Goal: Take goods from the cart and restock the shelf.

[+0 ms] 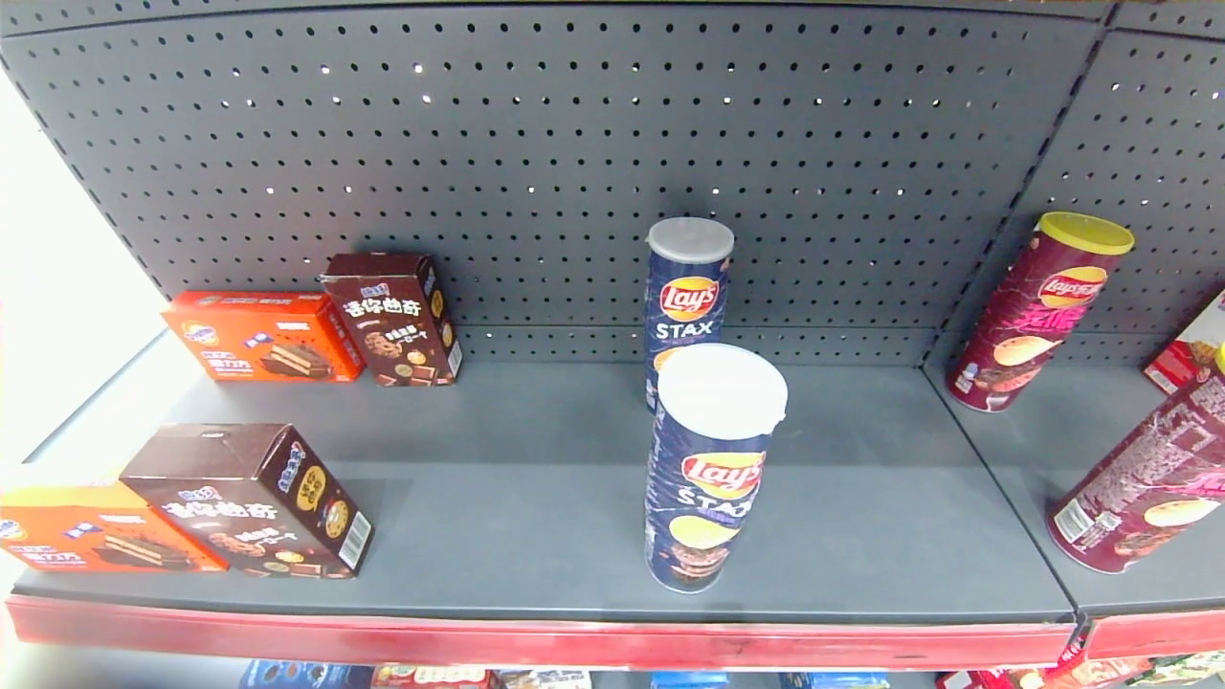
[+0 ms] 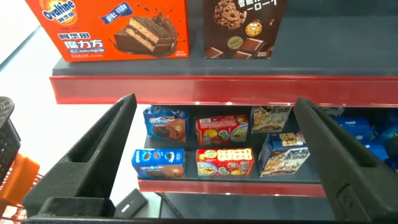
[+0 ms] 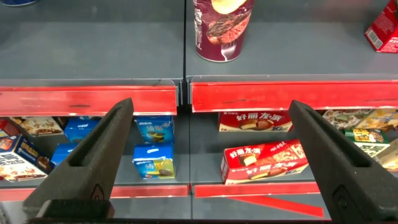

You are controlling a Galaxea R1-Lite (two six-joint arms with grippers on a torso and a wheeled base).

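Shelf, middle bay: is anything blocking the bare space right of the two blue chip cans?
Nothing visible does. The shelf is bare from the front blue can to the bay's edge; the maroon cans stand in the next bay over.

Dark perforated back panel, grey shelf, red front rail, bright white light at left

Logos front blue cans; the near brown box apparently bears characters.
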